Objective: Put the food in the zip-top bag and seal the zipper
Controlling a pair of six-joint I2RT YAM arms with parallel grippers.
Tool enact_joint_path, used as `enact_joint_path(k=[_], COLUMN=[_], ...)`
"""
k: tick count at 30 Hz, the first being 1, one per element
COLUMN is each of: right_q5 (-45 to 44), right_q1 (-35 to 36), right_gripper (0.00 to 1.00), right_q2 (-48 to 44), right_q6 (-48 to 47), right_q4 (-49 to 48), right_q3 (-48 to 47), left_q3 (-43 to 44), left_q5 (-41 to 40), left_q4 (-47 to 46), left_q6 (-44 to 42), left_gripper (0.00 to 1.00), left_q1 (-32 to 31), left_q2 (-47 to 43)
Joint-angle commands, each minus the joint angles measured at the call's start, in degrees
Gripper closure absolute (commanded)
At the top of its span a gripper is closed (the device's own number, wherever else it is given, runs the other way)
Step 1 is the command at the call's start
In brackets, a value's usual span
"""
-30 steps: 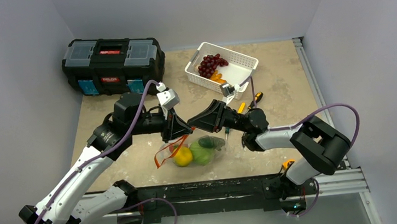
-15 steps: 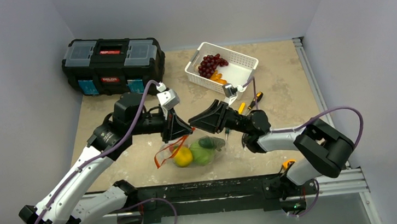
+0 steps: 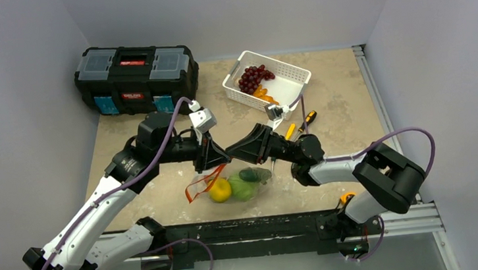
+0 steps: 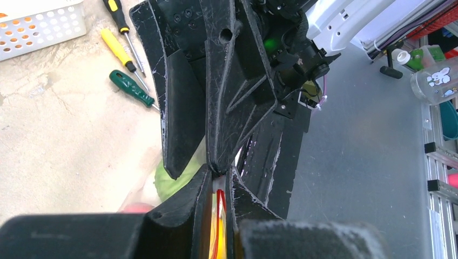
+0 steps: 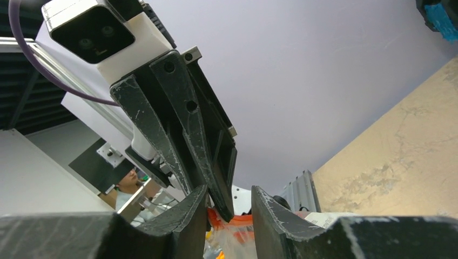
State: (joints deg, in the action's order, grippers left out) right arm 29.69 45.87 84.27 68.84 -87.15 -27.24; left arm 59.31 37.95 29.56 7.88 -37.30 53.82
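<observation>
From above, the bag (image 3: 230, 174) lies on the desk nearer us than the toolbox (image 3: 134, 69) and to its right. Its long axis runs left to right, and its mouth is at the left end. We count four foods inside: one citrus (image 3: 220, 190), one cabbage (image 3: 244, 189), one cucumber and one pinkish-red food. The zipper (image 3: 200, 184) loops loose at the mouth. The left tool (image 3: 217, 157) and right tool (image 3: 233, 154) meet tip to tip above it. The toolbox's red labels are too small to read. One basket (image 3: 290, 77) stands right of the toolbox.

From the left wrist, we see the left tool pinched on the zipper, the red strip between its fingers (image 4: 189, 210). Three screwdrivers (image 4: 132, 89) lie on the desk.

From the right wrist, the right tool's fingers stand apart, with the left tool's tip between them. We cannot tell whether they grip anything.
</observation>
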Motion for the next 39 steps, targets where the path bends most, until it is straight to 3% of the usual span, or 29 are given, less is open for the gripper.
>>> enact_joint_path(k=[1,11,15,18,25,31,39], right_q5=[1.42,1.08,-0.52,-2.73,-8.50,-19.88,-18.94], right_q1=[0.80,1.38,1.95,3.10,4.53,5.39,4.24], right_gripper=[0.69,0.72,0.80,1.00,1.00,1.00,1.00], right_q2=[0.39,-0.79,-0.66,-1.41,-6.70,-19.29,-20.65], right_q6=[-0.82,-1.69,-0.57,-1.31,-4.60,-16.97,-20.29], right_q4=[-15.45,-14.54,-15.74,-14.35,-5.51,19.06,18.80], right_q3=[0.16,2.03,2.83,3.14,4.11,3.50,1.23], left_q3=[0.68,0.58,0.59,0.55,0.55,2.67,5.02], left_q5=[0.06,-0.34,-0.75,-0.95,-1.96,-0.52,1.58], left_q4=[-2.80,-2.80,-2.89,-2.98,-2.95,-0.54,7.32], left_q6=[-0.76,-0.76,-0.57,-0.39,-0.10,1.75,1.90], left_gripper=[1.00,1.00,1.00,1.00,1.00,1.00,1.00], left_q1=[-0.09,-0.06,-0.08,-0.13,-0.10,0.00,0.03], left_q2=[-0.74,-0.73,-0.56,-0.33,-0.30,1.58,2.79])
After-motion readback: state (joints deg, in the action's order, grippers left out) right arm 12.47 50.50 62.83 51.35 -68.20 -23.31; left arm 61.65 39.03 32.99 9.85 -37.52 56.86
